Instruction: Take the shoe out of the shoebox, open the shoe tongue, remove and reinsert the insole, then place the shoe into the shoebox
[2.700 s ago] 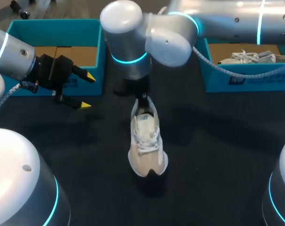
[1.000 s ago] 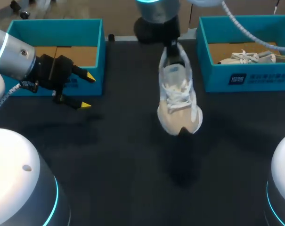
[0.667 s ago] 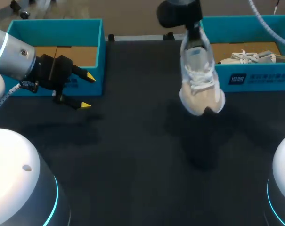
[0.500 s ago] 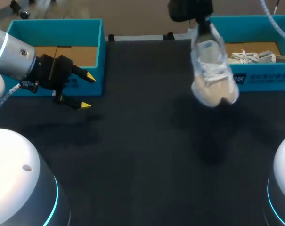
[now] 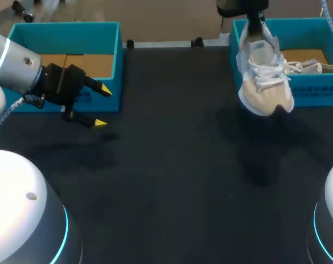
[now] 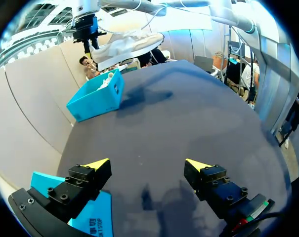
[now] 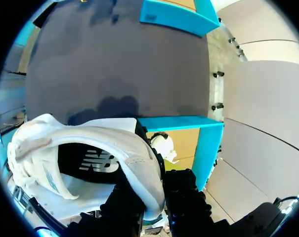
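Sneaker hung toe-down from the right end effector, which was clamped on its heel collar, over the near wall of the right shoebox. Left end effector was empty, fingers apart, beside the left shoebox. Shoe judged light with a soft upper; the heel collar seemed the firmest hold.

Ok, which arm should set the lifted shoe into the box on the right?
Right. The right gripper is shut on the heel of the shoe, holding it in the air at the right shoebox. The left gripper is open and empty, over by the left shoebox.
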Motion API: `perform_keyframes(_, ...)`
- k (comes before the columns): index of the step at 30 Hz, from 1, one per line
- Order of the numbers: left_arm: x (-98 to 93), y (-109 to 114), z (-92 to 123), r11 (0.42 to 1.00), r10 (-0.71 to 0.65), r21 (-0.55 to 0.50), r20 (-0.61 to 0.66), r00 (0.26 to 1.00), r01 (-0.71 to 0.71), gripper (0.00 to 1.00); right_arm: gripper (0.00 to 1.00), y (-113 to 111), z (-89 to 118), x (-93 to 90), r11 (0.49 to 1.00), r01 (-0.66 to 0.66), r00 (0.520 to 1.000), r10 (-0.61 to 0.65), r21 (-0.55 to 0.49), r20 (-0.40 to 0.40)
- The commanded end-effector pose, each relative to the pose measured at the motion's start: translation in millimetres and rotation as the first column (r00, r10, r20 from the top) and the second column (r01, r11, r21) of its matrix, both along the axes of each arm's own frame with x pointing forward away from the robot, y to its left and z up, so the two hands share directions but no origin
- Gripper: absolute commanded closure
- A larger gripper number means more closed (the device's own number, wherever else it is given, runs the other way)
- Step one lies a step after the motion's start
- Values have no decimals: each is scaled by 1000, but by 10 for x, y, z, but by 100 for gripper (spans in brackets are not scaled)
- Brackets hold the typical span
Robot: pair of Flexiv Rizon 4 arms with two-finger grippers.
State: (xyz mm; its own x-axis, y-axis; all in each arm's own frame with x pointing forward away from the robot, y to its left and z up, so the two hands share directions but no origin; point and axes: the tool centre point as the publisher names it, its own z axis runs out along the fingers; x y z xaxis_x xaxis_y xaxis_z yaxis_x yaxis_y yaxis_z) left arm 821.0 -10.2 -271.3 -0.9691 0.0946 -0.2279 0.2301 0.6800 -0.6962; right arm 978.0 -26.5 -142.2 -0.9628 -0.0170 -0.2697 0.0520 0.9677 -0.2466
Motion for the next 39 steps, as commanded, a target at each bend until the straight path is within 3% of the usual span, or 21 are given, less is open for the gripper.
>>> perform_keyframes(1,-10,2,6,1000,1,3,0,1000,-1,0,100,-14,14,-4,1000,-2,1000,2,2,0)
perform_keyframes(11,-10,2,6,1000,1,3,0,1000,-1,0,100,-41,11,21,1000,-1,1000,1,0,0)
perform_keyframes(21,-10,2,6,1000,1,3,0,1000,-1,0,100,-622,2,587,999,-42,999,43,-18,29)
perform_keyframes(24,-10,2,6,1000,1,3,0,1000,-1,0,100,-703,-11,671,998,-58,998,59,-26,31)
perform_keyframes(25,-10,2,6,1000,1,3,0,1000,-1,0,100,-874,-40,844,997,-62,998,63,-36,28)
perform_keyframes(39,-10,2,6,1000,1,3,0,1000,-1,0,100,-1627,-114,1464,996,-51,999,52,-77,13)
